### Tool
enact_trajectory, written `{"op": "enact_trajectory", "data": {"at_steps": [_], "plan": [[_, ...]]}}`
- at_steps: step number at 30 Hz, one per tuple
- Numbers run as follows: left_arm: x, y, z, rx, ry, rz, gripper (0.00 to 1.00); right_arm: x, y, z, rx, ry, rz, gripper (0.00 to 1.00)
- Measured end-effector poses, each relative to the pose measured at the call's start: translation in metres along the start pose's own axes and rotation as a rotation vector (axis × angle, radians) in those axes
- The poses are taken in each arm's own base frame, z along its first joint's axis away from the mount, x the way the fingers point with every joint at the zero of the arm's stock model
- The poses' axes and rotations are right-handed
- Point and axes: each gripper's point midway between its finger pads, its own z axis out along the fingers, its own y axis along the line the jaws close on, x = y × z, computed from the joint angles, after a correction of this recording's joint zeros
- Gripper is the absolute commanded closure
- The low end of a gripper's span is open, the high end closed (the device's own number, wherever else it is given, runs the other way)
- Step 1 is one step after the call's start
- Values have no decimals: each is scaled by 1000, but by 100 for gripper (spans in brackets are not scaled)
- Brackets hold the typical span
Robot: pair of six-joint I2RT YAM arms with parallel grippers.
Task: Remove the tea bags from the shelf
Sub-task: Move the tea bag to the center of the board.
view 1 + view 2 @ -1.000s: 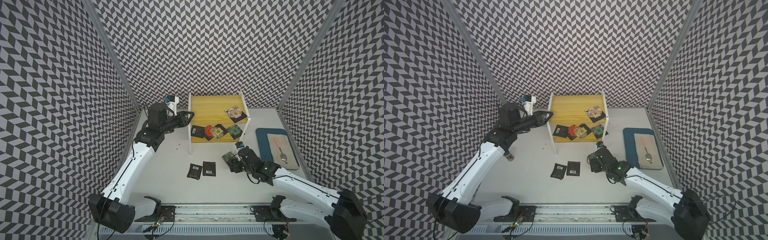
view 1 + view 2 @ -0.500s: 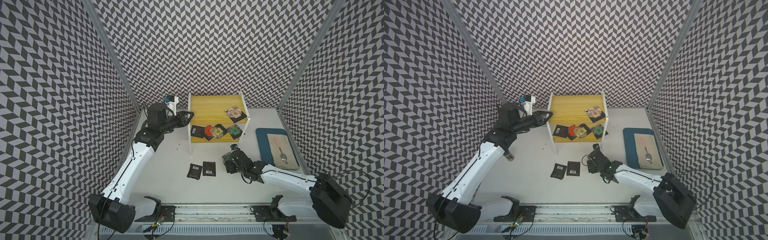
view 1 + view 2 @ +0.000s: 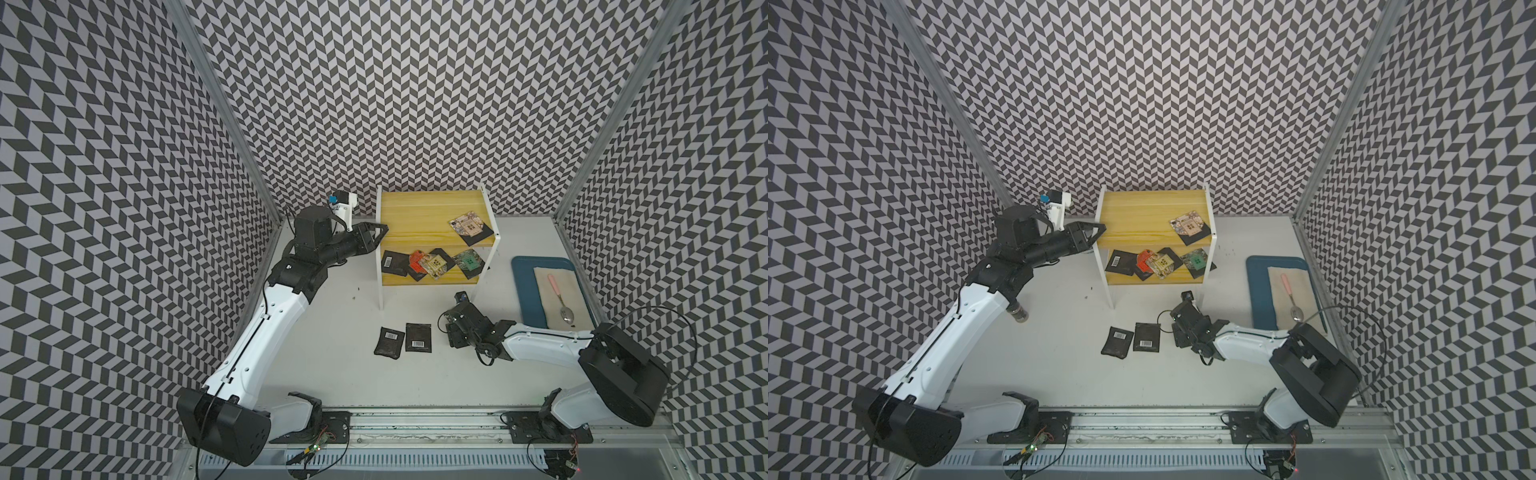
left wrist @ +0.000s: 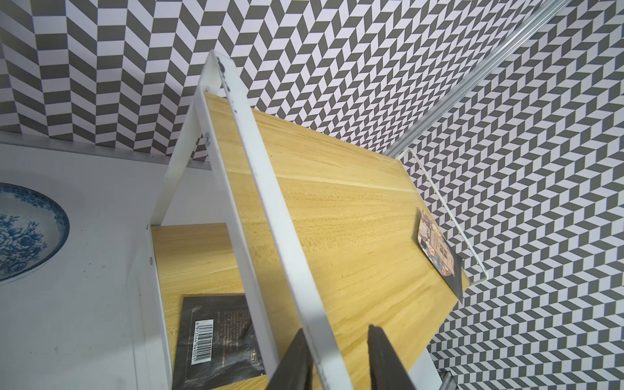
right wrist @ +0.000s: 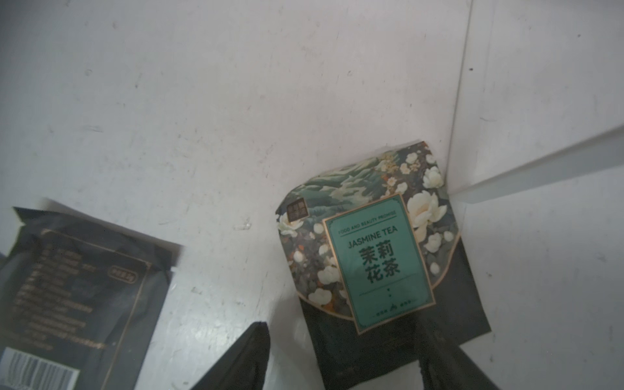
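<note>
The shelf has two yellow boards in a white frame. A tan tea bag lies on its top board. Several tea bags lie on the lower board, among them a black barcode one and a green one. Two black tea bags lie on the table. My left gripper is narrowed round the shelf's white side bar. My right gripper hangs open low over a jasmine tea bag flat on the table; one finger is clear of it.
A dark blue tray at the right holds a cloth and a pink-handled spoon. A blue-patterned plate lies left of the shelf. A small dark cylinder stands under my left arm. Patterned walls close in three sides.
My right arm has swung left and lower toward the two black tea bags, and its jaws have narrowed slightly. The left arm and the shelf have not moved.
</note>
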Motion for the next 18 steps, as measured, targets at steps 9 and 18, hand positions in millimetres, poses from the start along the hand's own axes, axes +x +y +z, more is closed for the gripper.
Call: {"op": "enact_trajectory", "data": {"at_steps": [9, 18], "plan": [[-1, 1, -1, 4, -1, -1, 69, -4, 3, 5, 2, -2, 8, 59], [-1, 2, -2, 12, 2, -4, 69, -2, 10, 4, -37, 10, 36, 85]]}}
